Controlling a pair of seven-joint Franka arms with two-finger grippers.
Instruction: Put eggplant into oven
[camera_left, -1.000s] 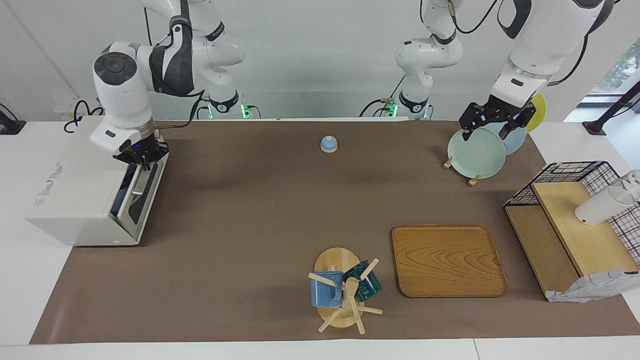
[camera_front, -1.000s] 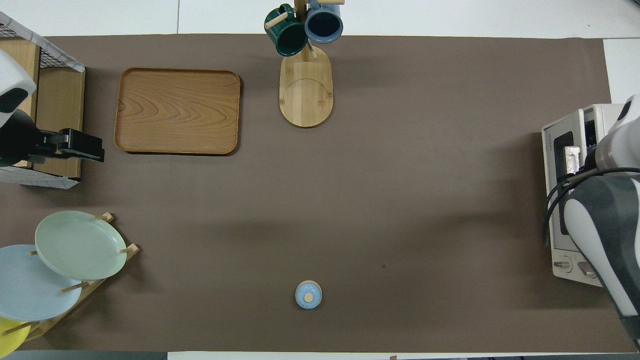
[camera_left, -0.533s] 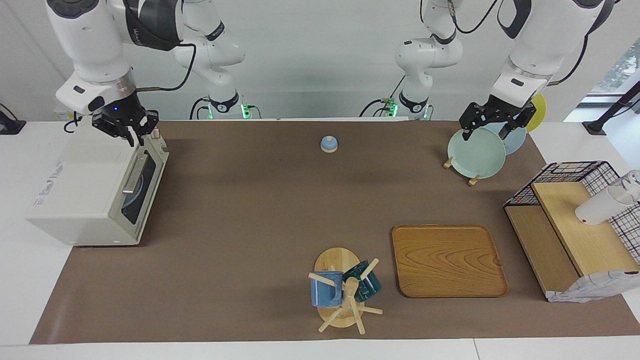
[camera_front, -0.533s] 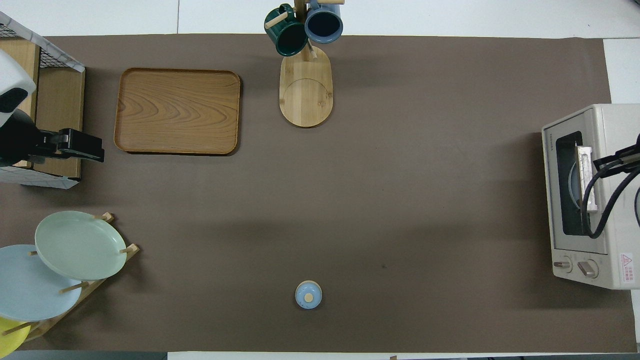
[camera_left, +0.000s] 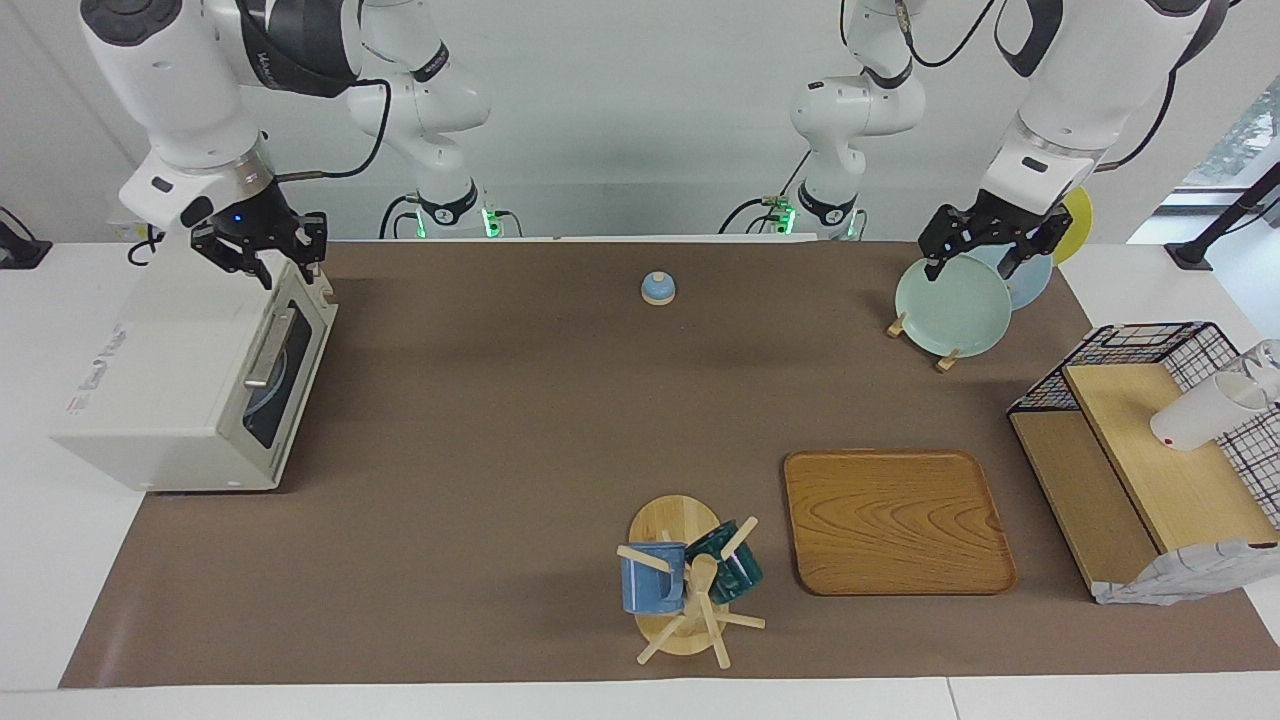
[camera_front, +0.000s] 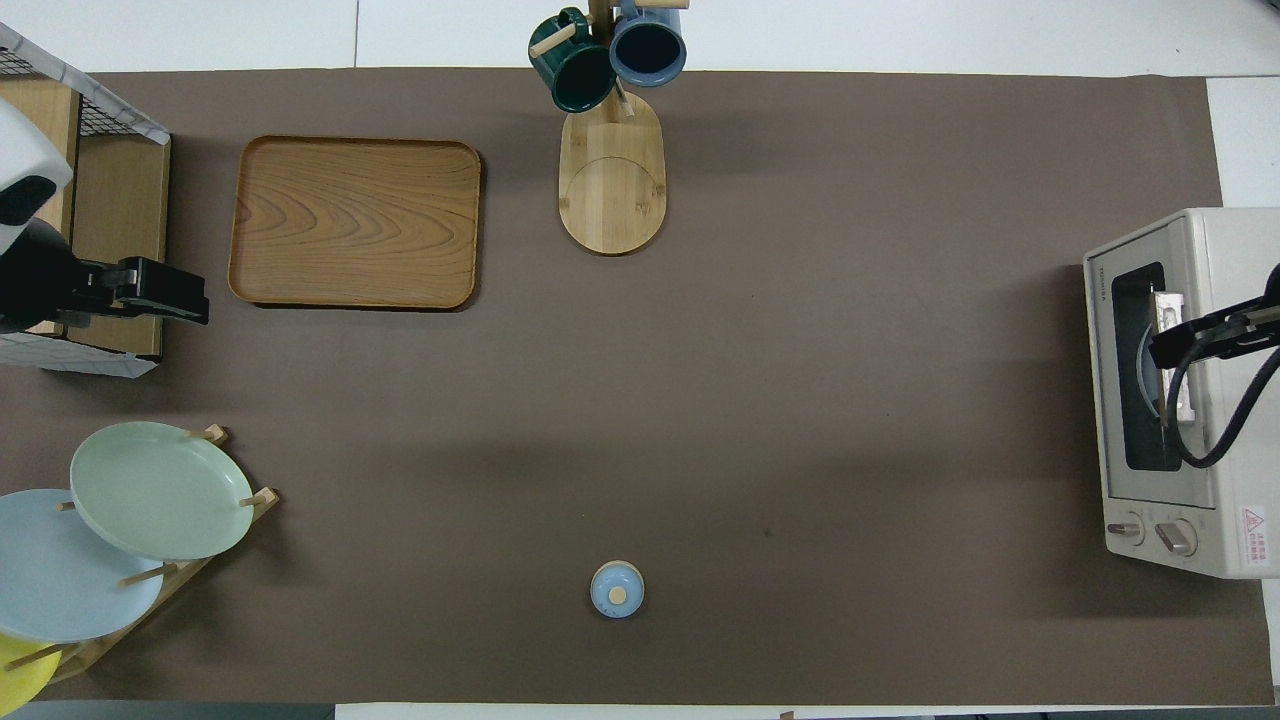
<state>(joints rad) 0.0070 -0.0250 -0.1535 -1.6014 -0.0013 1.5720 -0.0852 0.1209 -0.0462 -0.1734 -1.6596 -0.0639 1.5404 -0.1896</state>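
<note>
The white oven (camera_left: 170, 380) stands at the right arm's end of the table, and it also shows in the overhead view (camera_front: 1225, 400). Its dark glass door (camera_left: 275, 375) is shut, and a pale plate shows through the glass. The eggplant is not in view. My right gripper (camera_left: 262, 255) hangs open and empty over the oven's top, near the middle; it also shows in the overhead view (camera_front: 1205, 335). My left gripper (camera_left: 975, 258) waits open and empty by the wire-and-wood rack, and it shows in the overhead view too (camera_front: 160, 297).
A green plate (camera_left: 952, 305) leans in a plate rack, with blue and yellow plates beside it. A small blue lid (camera_left: 657, 288) lies near the robots. A wooden tray (camera_left: 895, 520), a mug tree (camera_left: 685, 585) and a wire-and-wood rack (camera_left: 1150, 440) stand farther out.
My right gripper has left the oven door's handle and risen above the oven's top. The door, ajar a second ago, now stands shut. The left arm has not moved.
</note>
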